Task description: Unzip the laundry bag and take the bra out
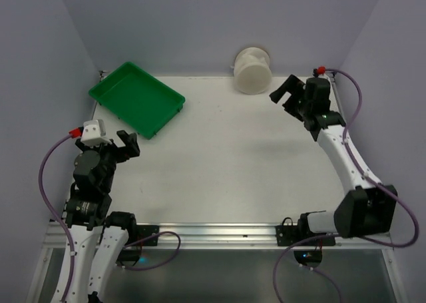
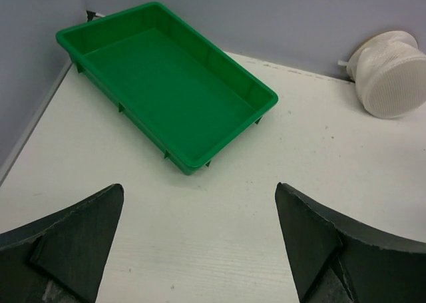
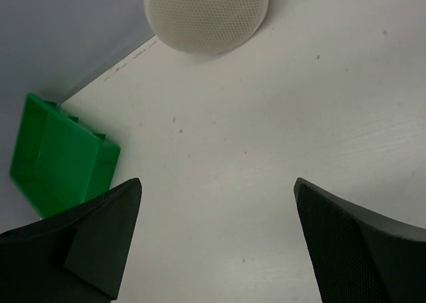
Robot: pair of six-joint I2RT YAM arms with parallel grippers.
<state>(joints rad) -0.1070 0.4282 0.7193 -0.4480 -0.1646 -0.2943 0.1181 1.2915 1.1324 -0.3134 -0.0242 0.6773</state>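
The laundry bag (image 1: 252, 70), a cream-white mesh cylinder, lies on its side at the back of the table against the wall. It also shows in the left wrist view (image 2: 390, 74) and in the right wrist view (image 3: 205, 13), a flat mesh end facing the camera. The bra is hidden. My right gripper (image 1: 285, 96) is open and empty, just right of the bag and apart from it (image 3: 216, 186). My left gripper (image 1: 126, 145) is open and empty at the near left, far from the bag (image 2: 200, 190).
A green rectangular tray (image 1: 136, 98) sits empty at the back left; it shows in the left wrist view (image 2: 166, 83) and at the left edge of the right wrist view (image 3: 56, 156). Walls close the back and sides.
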